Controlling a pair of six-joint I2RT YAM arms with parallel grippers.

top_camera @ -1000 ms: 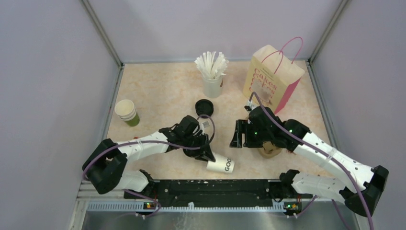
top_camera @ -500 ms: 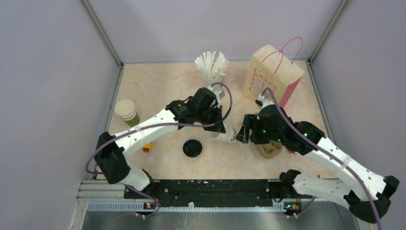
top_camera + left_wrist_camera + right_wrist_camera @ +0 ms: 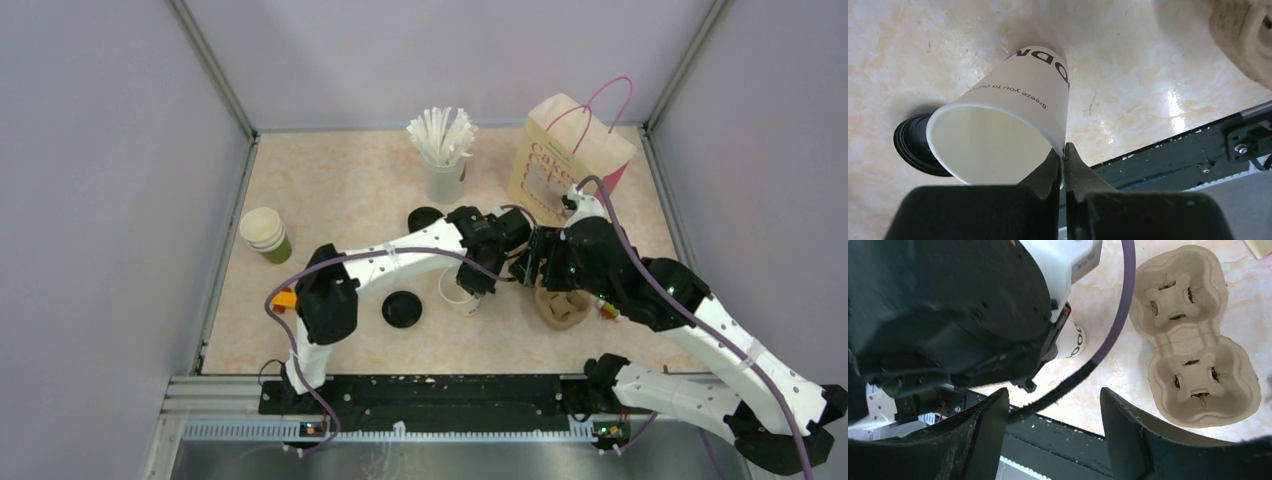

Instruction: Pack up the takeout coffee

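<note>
Left gripper is pinched tight on the rim of the cup, one finger inside the wall and one outside. The cup is white, printed, open-mouthed, with no lid on it. It sits mid-table, tilted, base toward the table; can't tell if the base touches. A black lid lies flat just left of the cup, apart from it. A second lid lies farther back, partly hidden by the left arm.

Right gripper has its jaws wide apart and holds nothing. It hovers right of the cup, above the table near the pulp carrier. The carrier lies right of the cup with its wells empty. The bag stands at far right, behind the carrier.

Step, as I read it: the cup is picked up by the rim and being turned upright, with lidding and packing not yet done.

Next move likely calls for levelling the cup and setting it upright in a carrier well or on the table. The two wrists are crowded together, so room is tight. The lid then needs fetching and pressing on square. The rim pinch is thin, so the cup could swing or slip.
</note>
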